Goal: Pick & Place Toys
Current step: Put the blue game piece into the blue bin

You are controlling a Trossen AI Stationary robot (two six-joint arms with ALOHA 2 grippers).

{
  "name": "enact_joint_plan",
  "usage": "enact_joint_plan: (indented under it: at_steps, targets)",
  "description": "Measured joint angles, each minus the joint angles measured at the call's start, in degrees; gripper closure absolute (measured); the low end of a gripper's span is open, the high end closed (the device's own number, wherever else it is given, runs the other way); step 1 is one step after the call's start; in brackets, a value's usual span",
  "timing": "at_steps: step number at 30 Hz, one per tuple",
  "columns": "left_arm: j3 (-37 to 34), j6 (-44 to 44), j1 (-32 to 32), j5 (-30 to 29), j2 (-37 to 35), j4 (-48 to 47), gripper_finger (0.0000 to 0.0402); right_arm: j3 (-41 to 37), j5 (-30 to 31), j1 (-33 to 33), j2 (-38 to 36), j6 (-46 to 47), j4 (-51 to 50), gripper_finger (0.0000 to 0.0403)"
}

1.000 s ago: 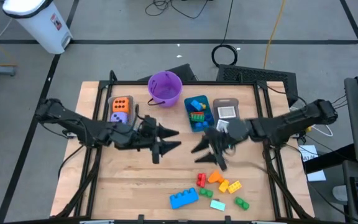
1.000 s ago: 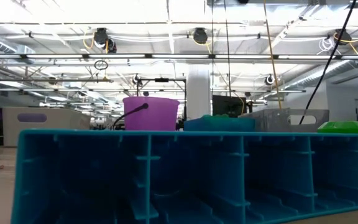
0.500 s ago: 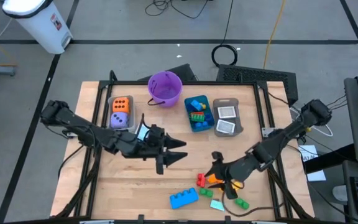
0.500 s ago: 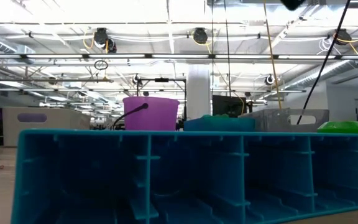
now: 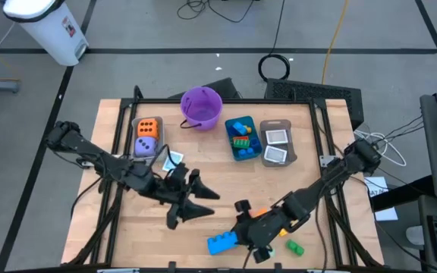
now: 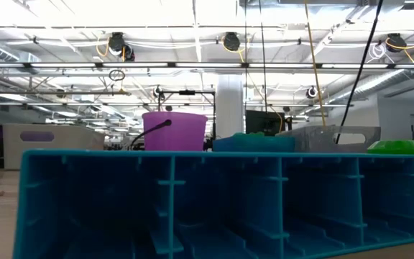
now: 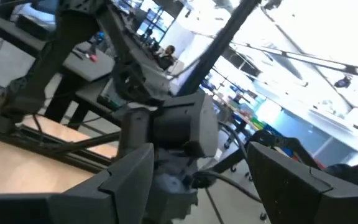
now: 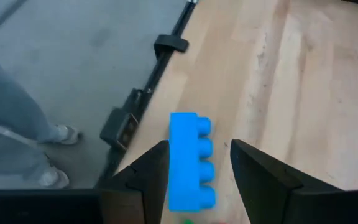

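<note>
Blue brick lies between the low right end effector's open fingers.

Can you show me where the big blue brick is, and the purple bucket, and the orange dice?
big blue brick (image 8: 190, 163): right wrist view, on its studded top.
purple bucket (image 5: 201, 108): high view, on its inside bottom.
orange dice (image 5: 147, 127): high view, on its dotted top face.
</note>
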Motion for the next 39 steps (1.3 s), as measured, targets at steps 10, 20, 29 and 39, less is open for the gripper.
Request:
enact_joint_plan:
  at_steps: [10, 20, 29, 39]
  targets:
    - [0.0, 2.4, -6.8, -2.0, 0.2, -0.5, 0.0135, 0.2, -5.6, 0.6, 8.0, 2.1, 6.0, 0.0243]
    - [0.0, 3.8, -9.7, -5.0, 0.2, -0.6, 0.0135, 0.2, -9.5, -2.0, 11.9, 4.0, 4.5, 0.0218]
    - [0.0, 4.2, -9.4, -5.0, 0.2, -0.7, 0.0135, 0.2, -13.4, -4.6, 12.7, 6.2, 4.4, 0.0149]
    - [0.0, 3.7, -9.4, -5.0, 0.2, -1.3, 0.0135, 0.1, -13.5, -4.9, 15.2, 1.7, 5.7, 0.0107]
